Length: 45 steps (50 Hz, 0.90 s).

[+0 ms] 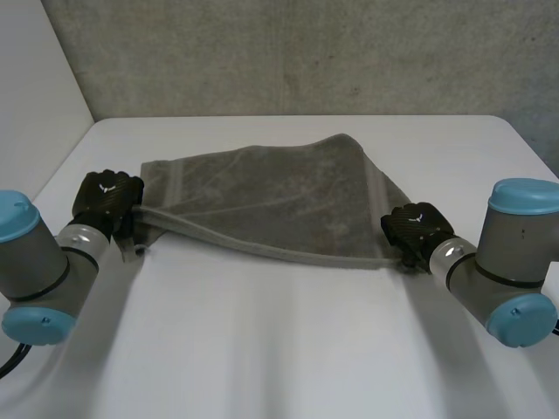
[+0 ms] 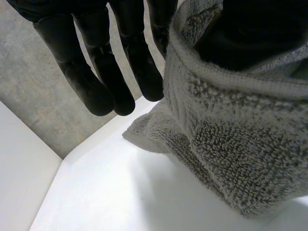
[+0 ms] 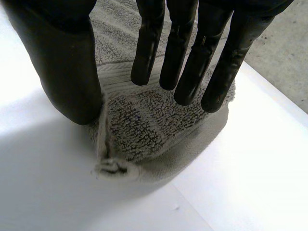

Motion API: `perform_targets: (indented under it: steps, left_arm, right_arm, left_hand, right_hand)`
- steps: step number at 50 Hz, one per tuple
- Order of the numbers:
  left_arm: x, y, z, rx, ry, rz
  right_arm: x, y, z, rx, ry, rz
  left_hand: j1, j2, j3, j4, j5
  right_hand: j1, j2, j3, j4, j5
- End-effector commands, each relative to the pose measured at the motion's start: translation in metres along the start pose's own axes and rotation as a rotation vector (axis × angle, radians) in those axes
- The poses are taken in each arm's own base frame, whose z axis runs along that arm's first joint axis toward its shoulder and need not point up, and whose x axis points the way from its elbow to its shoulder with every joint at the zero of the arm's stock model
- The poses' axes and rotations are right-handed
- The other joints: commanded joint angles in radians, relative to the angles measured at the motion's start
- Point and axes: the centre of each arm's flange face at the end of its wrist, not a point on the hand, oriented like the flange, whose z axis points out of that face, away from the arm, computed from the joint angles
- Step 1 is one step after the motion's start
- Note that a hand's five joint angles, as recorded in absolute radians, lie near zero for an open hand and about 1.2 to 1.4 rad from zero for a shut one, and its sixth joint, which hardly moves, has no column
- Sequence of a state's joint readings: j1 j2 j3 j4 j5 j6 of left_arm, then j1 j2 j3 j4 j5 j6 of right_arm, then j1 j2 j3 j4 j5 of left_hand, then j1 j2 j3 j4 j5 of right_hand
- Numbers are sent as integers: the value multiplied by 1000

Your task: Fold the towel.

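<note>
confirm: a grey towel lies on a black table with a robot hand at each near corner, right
No: the table is white, not black, as the head view shows. The grey towel does lie on it, with the left robot hand and right robot hand at its near corners.

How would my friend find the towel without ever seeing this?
Look at the white table by the grey wall. Between the left robot hand and the right robot hand lies the towel: grey, fuzzy, the only soft thing there.
</note>
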<state>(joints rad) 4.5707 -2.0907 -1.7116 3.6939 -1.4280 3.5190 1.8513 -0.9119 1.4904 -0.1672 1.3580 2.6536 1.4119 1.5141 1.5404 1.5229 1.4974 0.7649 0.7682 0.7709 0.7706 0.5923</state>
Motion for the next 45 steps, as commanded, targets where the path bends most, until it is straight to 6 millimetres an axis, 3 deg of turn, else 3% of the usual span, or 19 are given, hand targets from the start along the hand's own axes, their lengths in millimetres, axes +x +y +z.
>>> perform_targets:
  steps: [1,7,9,15,17,24,31,33,34,36,45]
  left_arm:
    - [1,1,-2,-6,3,-1]
    - [1,1,-3,-9,4,0]
    - [1,1,-4,-7,4,0]
    - [1,1,-5,-10,5,0]
    - [2,1,-7,-17,8,-3]
    - [3,-1,-13,-18,10,-1]
    - [4,0,-15,-21,14,-1]
    - [5,1,-15,-23,17,0]
    - [5,1,-15,-23,17,0]
    - [5,1,-15,-23,17,0]
    - [6,2,-16,-28,20,-1]
  right_arm:
    - [-1,3,6,-6,-2,2]
    - [-1,3,7,-8,-5,2]
    - [0,3,7,-7,-3,7]
    - [11,-2,5,8,23,96]
    - [30,-21,-3,66,57,204]
    - [53,-37,-20,135,93,317]
    - [39,-28,-21,93,27,278]
    - [29,-8,-15,17,-1,220]
    - [29,-7,-15,17,-2,220]
    - [20,11,-11,-68,-31,134]
    - [17,21,-9,-124,-47,65]
  left_hand:
    - [-16,-118,-144,-127,-276]
    - [-16,-118,-144,-127,-276]
    - [-16,-118,-144,-127,-276]
    - [-16,-118,-144,-127,-276]
    - [-16,-118,-144,-127,-276]
    - [-16,-118,-144,-127,-276]
    - [-16,-118,-144,-127,-276]
    - [-16,-118,-144,-127,-276]
    - [-16,-118,-144,-127,-276]
    - [-16,-118,-144,-127,-276]
    - [-16,-118,-144,-127,-276]
  right_hand:
    - [57,54,51,51,55]
    - [254,250,248,248,252]
    - [629,626,623,624,627]
    - [631,628,625,626,629]
    - [631,628,625,626,629]
    - [631,628,625,626,629]
    - [631,628,625,626,629]
    - [600,597,594,595,599]
    - [600,597,594,594,598]
    - [258,255,252,252,256]
    - [169,165,163,163,167]
